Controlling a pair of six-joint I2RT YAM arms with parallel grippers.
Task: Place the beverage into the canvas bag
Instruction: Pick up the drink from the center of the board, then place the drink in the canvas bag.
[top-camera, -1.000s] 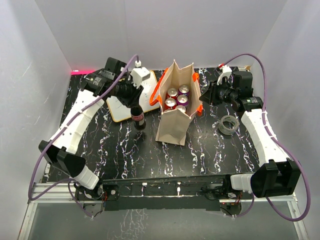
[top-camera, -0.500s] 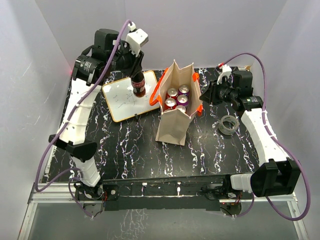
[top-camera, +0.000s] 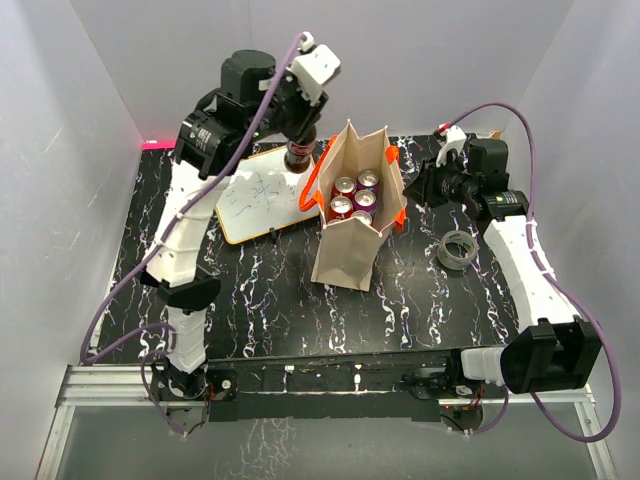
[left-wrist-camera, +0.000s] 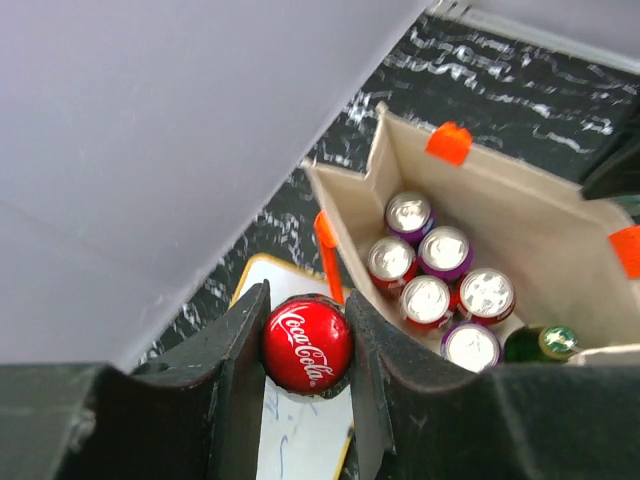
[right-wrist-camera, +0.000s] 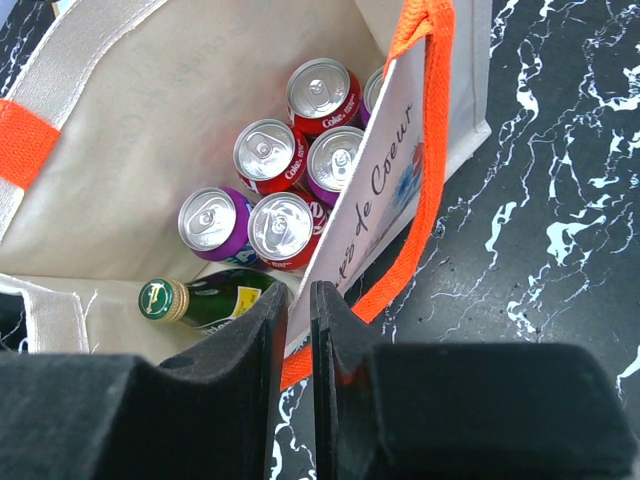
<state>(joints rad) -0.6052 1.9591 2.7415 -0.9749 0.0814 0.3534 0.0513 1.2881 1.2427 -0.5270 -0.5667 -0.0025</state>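
held thing: the cola bottle (top-camera: 297, 156) hangs by its red cap in the left gripper (left-wrist-camera: 306, 350), jaws clamped on both sides of the cap.
position: it is raised over the far corner of the whiteboard (top-camera: 250, 195), just beside the left rim of the canvas bag (top-camera: 345, 245), not yet above the mouth.
right gripper (right-wrist-camera: 300, 310): part open beside the bag's right wall by the orange handle, holding nothing.
inside: cans (left-wrist-camera: 425, 265) cluster in the middle; a green bottle (right-wrist-camera: 205, 300) lies at one end.
doing it well: carry the bottle over the rim clear of the handle, lower it upright into a free gap, and let go only when it is low.
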